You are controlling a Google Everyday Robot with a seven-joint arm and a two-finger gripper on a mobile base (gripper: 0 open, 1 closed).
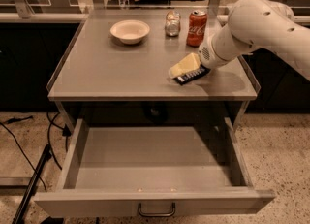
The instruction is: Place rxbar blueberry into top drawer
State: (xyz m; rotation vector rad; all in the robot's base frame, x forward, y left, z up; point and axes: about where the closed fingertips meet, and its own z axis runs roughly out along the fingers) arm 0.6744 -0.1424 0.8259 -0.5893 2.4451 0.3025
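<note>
Pinching rxbar blueberry (194,75), gripper (179,74) jaws low over table (106,70), top drawer (150,157) open

rxbar blueberry (193,75) ptly under end effector (178,73)

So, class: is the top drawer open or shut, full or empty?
Open, empty: top drawer pulled out, floor bare; hand at rxbar blueberry on tabletop.

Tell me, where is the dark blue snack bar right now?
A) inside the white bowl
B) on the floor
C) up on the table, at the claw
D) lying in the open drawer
C: the rxbar blueberry is at the claw near the right side of the table, while the top drawer below stands open with no bar in it.
</note>
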